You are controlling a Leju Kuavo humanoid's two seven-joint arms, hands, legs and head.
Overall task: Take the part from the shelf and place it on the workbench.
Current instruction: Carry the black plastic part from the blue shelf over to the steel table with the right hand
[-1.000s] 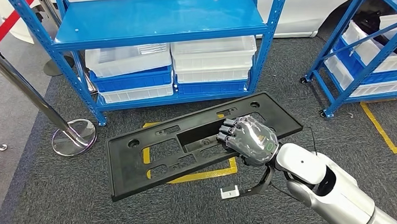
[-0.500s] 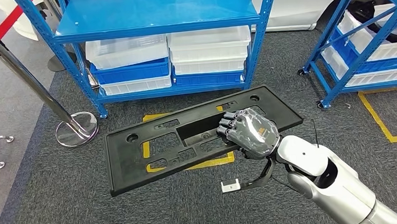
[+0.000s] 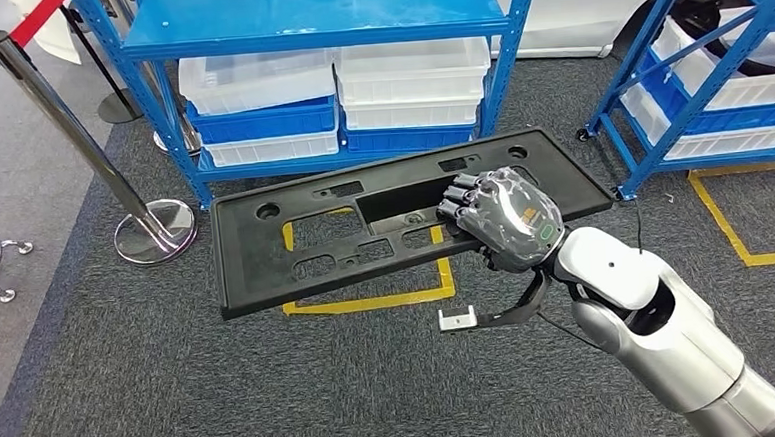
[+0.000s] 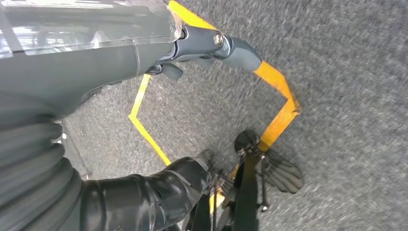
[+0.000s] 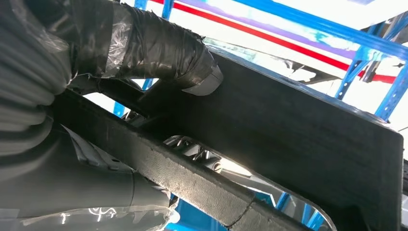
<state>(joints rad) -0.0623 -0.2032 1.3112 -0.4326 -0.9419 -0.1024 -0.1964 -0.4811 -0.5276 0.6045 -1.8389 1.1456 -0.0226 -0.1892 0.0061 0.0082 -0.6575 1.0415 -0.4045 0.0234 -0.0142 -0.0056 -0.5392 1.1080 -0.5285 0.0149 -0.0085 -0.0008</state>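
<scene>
Right robot hand (image 3: 499, 218) grips the black part (image 3: 295, 248), carried above the floor near the blue shelf (image 3: 323, 22). The whole view has shifted only slightly: the robot still faces the shelf; worktop placement remains.

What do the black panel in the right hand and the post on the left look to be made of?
Black panel: likely moulded plastic, matte with a grainy texture in the right wrist view, with moulded cut-outs. Post: apparently polished metal, with mirror-like reflections on its shaft and round base.
</scene>
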